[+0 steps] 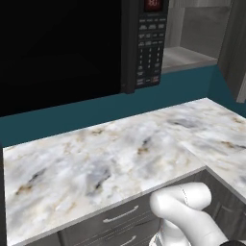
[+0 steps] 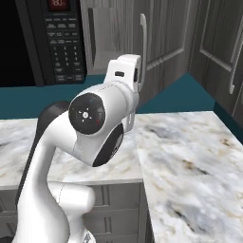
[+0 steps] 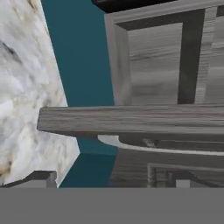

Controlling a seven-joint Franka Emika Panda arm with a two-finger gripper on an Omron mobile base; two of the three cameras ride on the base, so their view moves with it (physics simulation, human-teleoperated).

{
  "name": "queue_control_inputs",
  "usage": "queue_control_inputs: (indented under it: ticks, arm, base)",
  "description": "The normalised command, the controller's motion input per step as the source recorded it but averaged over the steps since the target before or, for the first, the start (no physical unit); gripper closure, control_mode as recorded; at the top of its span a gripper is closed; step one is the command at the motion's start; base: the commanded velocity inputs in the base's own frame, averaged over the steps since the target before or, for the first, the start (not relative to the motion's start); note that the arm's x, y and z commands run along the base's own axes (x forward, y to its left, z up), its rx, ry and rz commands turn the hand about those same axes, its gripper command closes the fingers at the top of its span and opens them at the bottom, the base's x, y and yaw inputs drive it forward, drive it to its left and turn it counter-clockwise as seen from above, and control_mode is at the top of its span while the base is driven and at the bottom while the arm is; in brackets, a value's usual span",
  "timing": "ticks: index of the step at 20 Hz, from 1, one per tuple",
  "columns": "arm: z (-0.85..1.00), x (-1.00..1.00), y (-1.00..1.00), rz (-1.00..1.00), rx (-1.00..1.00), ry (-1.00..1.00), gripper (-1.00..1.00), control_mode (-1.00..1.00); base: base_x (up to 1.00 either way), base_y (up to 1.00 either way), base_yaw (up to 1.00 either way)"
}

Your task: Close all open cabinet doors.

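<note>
Progress of the door-closing task. One cabinet door (image 2: pixel 121 40) beside the microwave (image 2: pixel 52 40) is shown standing open: in the right base view it is swung out toward the robot, its long silver handle (image 2: pixel 142 40) upright along the free edge, and the bare cabinet interior (image 1: pixel 192 43) with its shelf is exposed in the left base view above the marble desk (image 1: pixel 110 158). In the hand view, rolled on its side, the same door is seen edge-on as a grey wood-grain slab (image 3: pixel 131 120) crossing the picture, with the open cabinet beyond it and the curved handle (image 3: pixel 144 146) just past its edge. The neighbouring doors (image 2: pixel 213 42) on the right-hand wall appear flush and shut, though a small gap cannot be excluded. The tool's fingertips are seen at the bottom of the hand view, wide apart; by its spread it is taken to be at its widest, with nothing seen held. No contact with the door can be confirmed. The task is judged barely begun: the open door remains to be pushed closed.
</note>
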Motion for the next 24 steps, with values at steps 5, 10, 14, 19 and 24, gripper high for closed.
queue_control_inputs:
  ticks: [5,10,14,19,24]
  arm:
    - [-0.24,0.66,-0.06,0.09,0.06,0.0,-1.0,-1.0]
    - [-0.2,0.62,-0.15,0.1,0.09,0.0,-1.0,-1.0]
    - [-0.17,0.61,-0.16,0.1,0.1,0.0,-1.0,-1.0]
    - [-0.14,0.57,-0.03,0.1,0.07,0.0,-1.0,-1.0]
    - [-0.26,0.36,0.26,0.09,0.0,0.0,-1.0,-1.0]
  base:
    - [0.0,0.0,0.0]
    - [0.0,0.0,0.0]
    - [0.0,0.0,0.0]
    - [0.0,0.0,0.0]
    - [0.0,0.0,0.0]
